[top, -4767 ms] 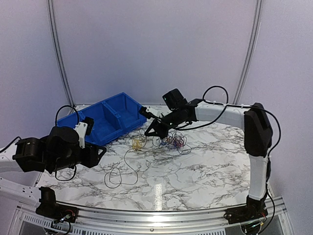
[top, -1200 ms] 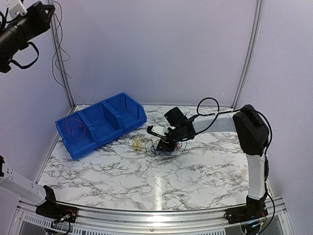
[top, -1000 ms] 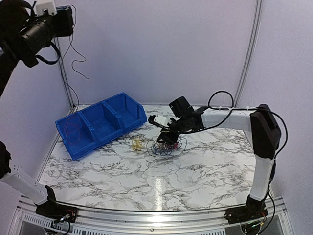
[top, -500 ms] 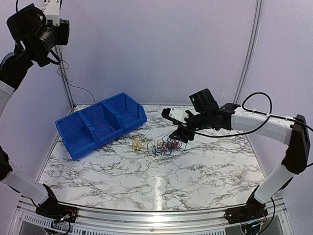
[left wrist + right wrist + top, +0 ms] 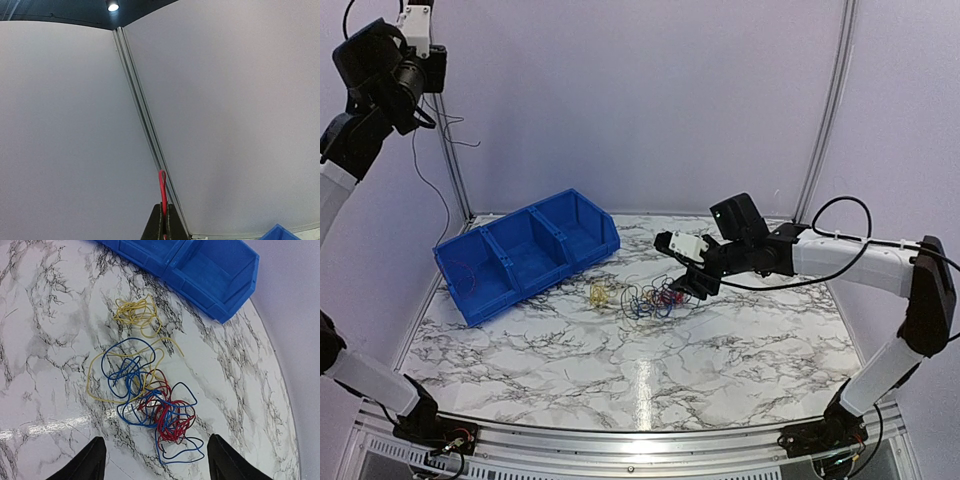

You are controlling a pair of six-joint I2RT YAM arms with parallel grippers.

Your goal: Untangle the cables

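Note:
The cables lie as a blue, red and yellow tangle (image 5: 655, 298) (image 5: 152, 397) on the marble table, with a small yellow clump (image 5: 600, 292) (image 5: 136, 312) just to its left. My right gripper (image 5: 692, 278) (image 5: 156, 442) hovers open over the tangle's right end and holds nothing; its fingertips (image 5: 95, 457) straddle the red and blue loops. My left gripper (image 5: 432, 72) (image 5: 163, 222) is raised high at the far left, shut on a red cable (image 5: 162, 192) whose loop sticks up between the jaws. A thin strand trails down from it toward the bin.
A blue three-compartment bin (image 5: 530, 250) (image 5: 200, 265) stands at the back left of the table, a thin loop of wire in its left compartment. Purple walls with a metal corner rail (image 5: 145, 125) enclose the back and sides.
My right gripper has lifted off the tangle, drawn back to the right and opened wider. The left gripper stays high with the red cable, and the hanging strand has swung.

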